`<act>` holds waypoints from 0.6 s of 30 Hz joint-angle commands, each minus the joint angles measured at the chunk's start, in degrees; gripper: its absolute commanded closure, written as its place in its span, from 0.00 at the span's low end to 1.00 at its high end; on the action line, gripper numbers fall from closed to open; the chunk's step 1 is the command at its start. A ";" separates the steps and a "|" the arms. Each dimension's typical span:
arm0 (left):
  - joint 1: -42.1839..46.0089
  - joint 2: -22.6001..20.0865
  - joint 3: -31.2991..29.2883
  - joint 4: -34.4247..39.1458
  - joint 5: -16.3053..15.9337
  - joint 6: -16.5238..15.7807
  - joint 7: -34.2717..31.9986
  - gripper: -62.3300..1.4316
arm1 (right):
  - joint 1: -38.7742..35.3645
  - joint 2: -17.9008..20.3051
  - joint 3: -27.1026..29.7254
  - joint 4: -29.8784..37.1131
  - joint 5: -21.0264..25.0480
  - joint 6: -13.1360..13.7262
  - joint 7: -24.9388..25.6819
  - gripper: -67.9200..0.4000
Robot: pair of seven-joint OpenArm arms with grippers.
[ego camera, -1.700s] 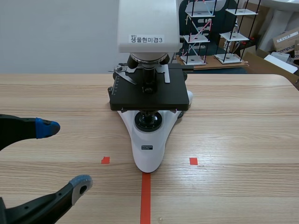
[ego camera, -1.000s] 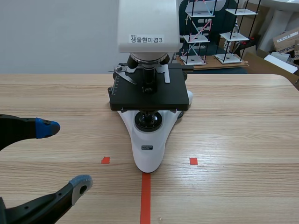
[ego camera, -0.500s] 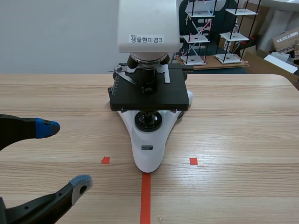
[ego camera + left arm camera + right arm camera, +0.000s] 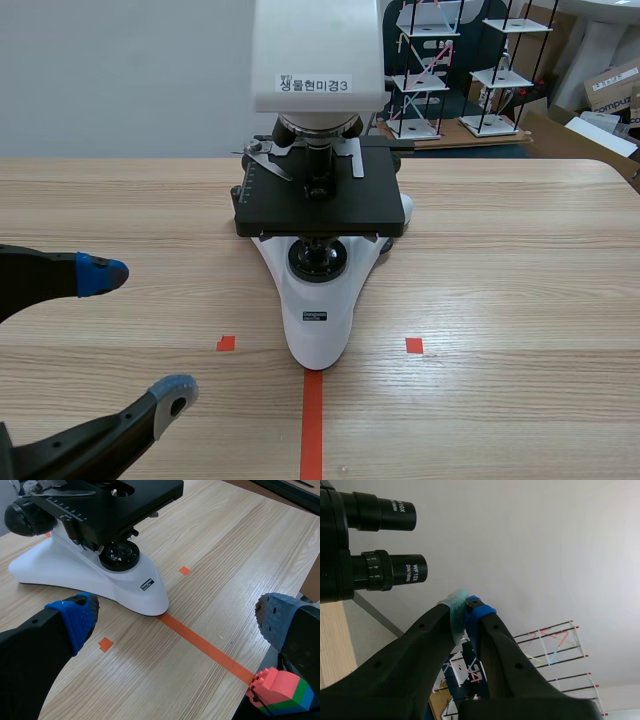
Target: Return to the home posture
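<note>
the left pincer doesn't move in the last moments: it stays wide open and empty, low over the counter (image 4: 520, 300) near the microscope (image 4: 318, 300), so i think this arm is already home. the right pincer (image 4: 465, 608) shows only in its own view, closed on nothing, pointing up by the eyepieces (image 4: 385, 572). only the left wrist view shows a pink, green and blue block (image 4: 280, 690).

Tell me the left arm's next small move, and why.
Probably draw the left gripper straight back, away from the microscope: it is open and empty, low over the table, so nothing needs releasing first.
</note>
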 commanded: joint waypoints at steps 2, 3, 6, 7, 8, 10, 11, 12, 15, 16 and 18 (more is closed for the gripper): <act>0.11 -0.20 -0.15 0.48 -0.57 -0.09 -0.76 0.00 | -1.22 2.21 0.59 3.65 0.37 -3.91 0.37 0.98; 0.11 -0.20 -0.15 0.48 -0.57 -0.09 -0.76 0.00 | -2.19 2.91 0.66 4.83 0.37 -5.22 0.37 0.98; 0.11 -0.20 -0.15 0.48 -0.57 -0.09 -0.76 0.00 | -5.92 4.98 2.21 8.50 0.39 -9.53 0.39 0.94; 0.11 -0.20 -0.15 0.48 -0.57 -0.09 -0.76 0.00 | -7.56 5.64 3.23 9.66 0.39 -11.26 0.39 0.92; 0.11 -0.20 -0.15 0.48 -0.57 -0.09 -0.76 0.00 | -9.25 6.16 4.42 10.78 0.39 -12.68 0.39 0.91; 0.11 -0.20 -0.15 0.48 -0.57 -0.09 -0.76 0.00 | -13.20 7.32 7.34 13.09 0.39 -14.91 0.37 0.89; 0.11 -0.20 -0.15 0.48 -0.57 -0.09 -0.76 0.00 | -15.26 7.91 8.92 14.21 0.39 -15.45 0.39 0.89; 0.11 -0.20 -0.15 0.48 -0.57 -0.09 -0.76 0.00 | -17.20 8.48 10.36 15.30 0.42 -15.76 0.42 0.89; 0.11 -0.20 -0.15 0.48 -0.57 -0.09 -0.76 0.00 | -23.93 10.01 15.23 18.67 0.59 -17.18 0.79 0.79; 0.11 -0.20 -0.15 0.48 -0.57 -0.09 -0.76 0.00 | -26.32 10.43 16.81 19.67 0.59 -17.81 1.22 0.74; 0.11 -0.20 -0.15 0.48 -0.57 -0.09 -0.76 0.00 | -31.30 10.78 20.06 21.49 0.59 -19.34 2.23 0.62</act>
